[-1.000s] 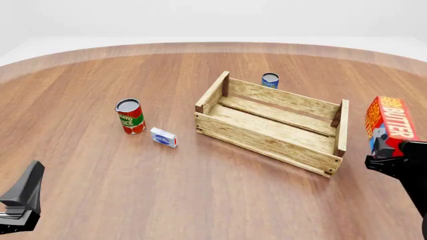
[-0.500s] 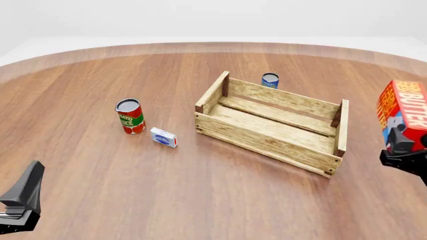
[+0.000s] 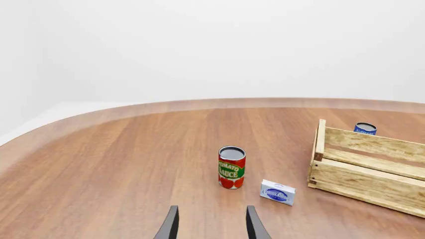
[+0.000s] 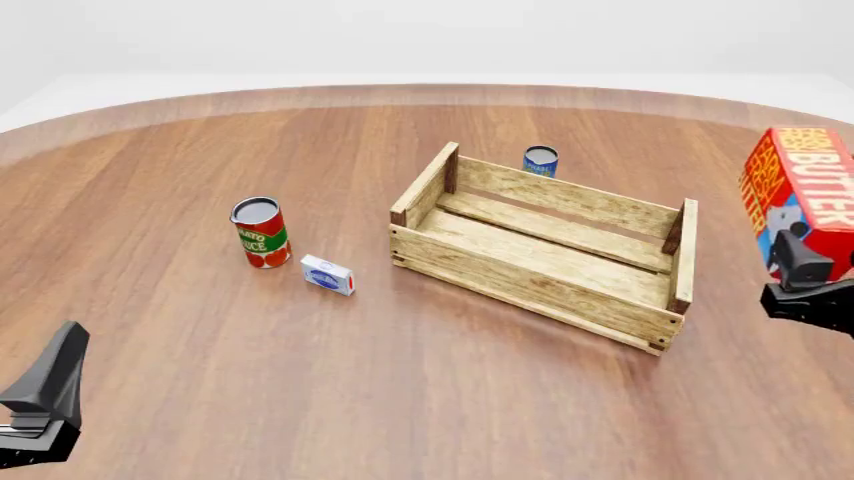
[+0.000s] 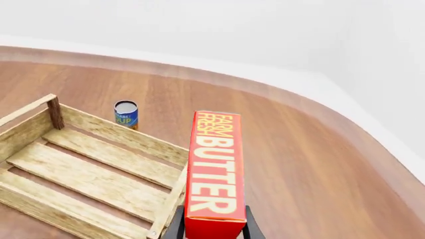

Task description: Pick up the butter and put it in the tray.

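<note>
The butter [image 4: 798,190], a red-orange carton with white lettering, is held upright in the air by my right gripper [image 4: 806,272], which is shut on its lower end, to the right of the tray. It also shows in the right wrist view [image 5: 215,172], beside the tray's right end board. The tray [image 4: 547,245], a pale wooden slat crate, stands mid-table and holds nothing; it also shows in the right wrist view [image 5: 93,172]. My left gripper [image 4: 51,385] is low at the near left, open and empty; its fingers [image 3: 170,225] show apart.
A tomato sauce can [image 4: 260,232] and a small white-and-blue box [image 4: 327,275] stand left of the tray. A small blue can [image 4: 541,160] stands behind the tray. The round table's edge curves close on the right [image 5: 345,124].
My right gripper has lifted the butter higher; it swung right and then a little back left, beside the tray's right end. The left arm has not moved.
</note>
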Controlling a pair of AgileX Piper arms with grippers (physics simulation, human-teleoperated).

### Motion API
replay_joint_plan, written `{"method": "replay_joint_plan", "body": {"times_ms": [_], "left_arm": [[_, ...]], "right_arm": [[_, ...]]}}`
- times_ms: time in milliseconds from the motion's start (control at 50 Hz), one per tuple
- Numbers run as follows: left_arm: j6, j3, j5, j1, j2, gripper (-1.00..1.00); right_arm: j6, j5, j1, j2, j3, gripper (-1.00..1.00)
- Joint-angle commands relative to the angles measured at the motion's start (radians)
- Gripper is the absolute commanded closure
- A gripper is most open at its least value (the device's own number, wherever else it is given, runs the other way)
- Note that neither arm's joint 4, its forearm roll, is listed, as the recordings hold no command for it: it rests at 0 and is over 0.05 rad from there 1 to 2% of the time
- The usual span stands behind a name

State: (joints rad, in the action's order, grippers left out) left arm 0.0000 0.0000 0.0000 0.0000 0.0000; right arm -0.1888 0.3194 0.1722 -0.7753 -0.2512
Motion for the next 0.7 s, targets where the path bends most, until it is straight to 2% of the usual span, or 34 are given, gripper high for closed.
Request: {"method": "replay_joint_plan", "body": {"times_ms": [20, 440, 700], "left_arm": [[0.0, 0.0, 0.0, 0.0, 0.0, -1.0], [0.0, 0.0, 0.0, 0.0, 0.0, -1.0], [0.0, 0.0, 0.0, 0.0, 0.0, -1.0]], "right_arm": [[0.003, -0.034, -0.047, 0.014, -0.057, 1.0], [-0.013, 0.032, -0.16, -0.12, -0.13, 1.0], [-0.013, 0.105, -0.23, -0.254, -0.188, 1.0]]}}
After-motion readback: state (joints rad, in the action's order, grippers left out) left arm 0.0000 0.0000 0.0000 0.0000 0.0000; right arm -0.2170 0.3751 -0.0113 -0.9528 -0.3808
